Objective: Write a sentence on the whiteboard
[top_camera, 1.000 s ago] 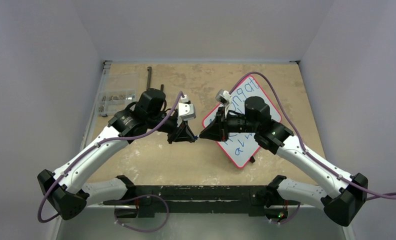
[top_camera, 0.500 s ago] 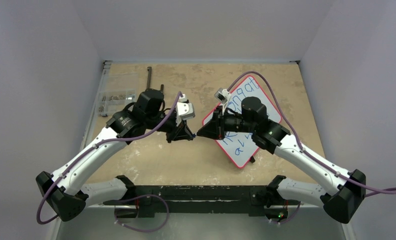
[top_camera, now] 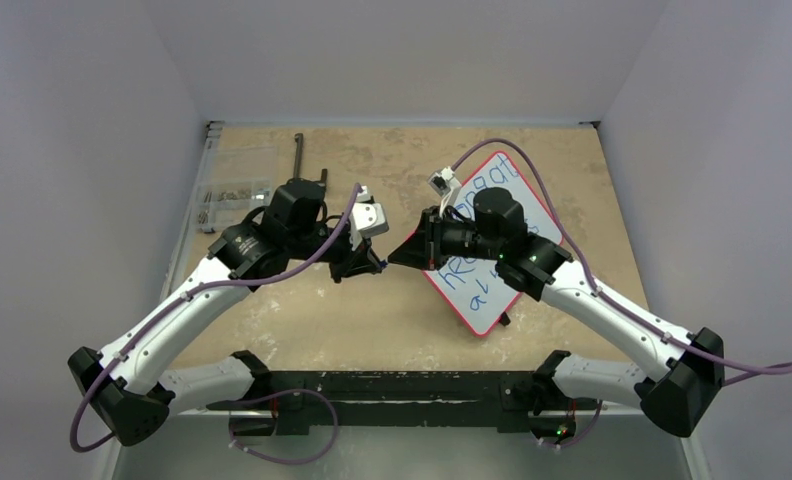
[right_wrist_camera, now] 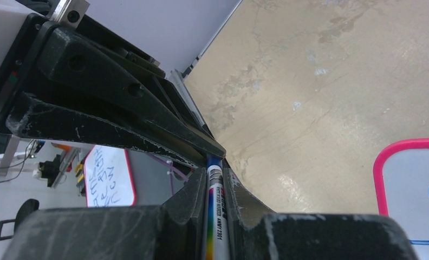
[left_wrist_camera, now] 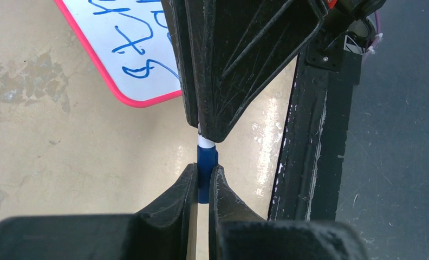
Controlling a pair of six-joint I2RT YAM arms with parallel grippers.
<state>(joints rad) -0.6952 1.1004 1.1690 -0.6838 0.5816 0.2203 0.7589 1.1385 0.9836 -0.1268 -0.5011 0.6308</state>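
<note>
Table (top_camera: 372,320) carries the whiteboard (top_camera: 482,300) on its right half, lying flat and askew, its sentence (top_camera: 482,185) partly under the right arm (top_camera: 592,300). We note left gripper (top_camera: 377,266) and right gripper (top_camera: 394,262) meeting tip to tip beside the board's left corner. The right clamps the marker (right_wrist_camera: 215,216), and the left clamps the blue cap (left_wrist_camera: 206,162) on its end.

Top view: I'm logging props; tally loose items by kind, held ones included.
Red-framed white rectangular whiteboard: 1
White plastic marker pen, right claw: 1
Blue plastic cap, left claw: 1
Clear box of small parts: 1
Black metal bar: 1
Total: 5
</note>
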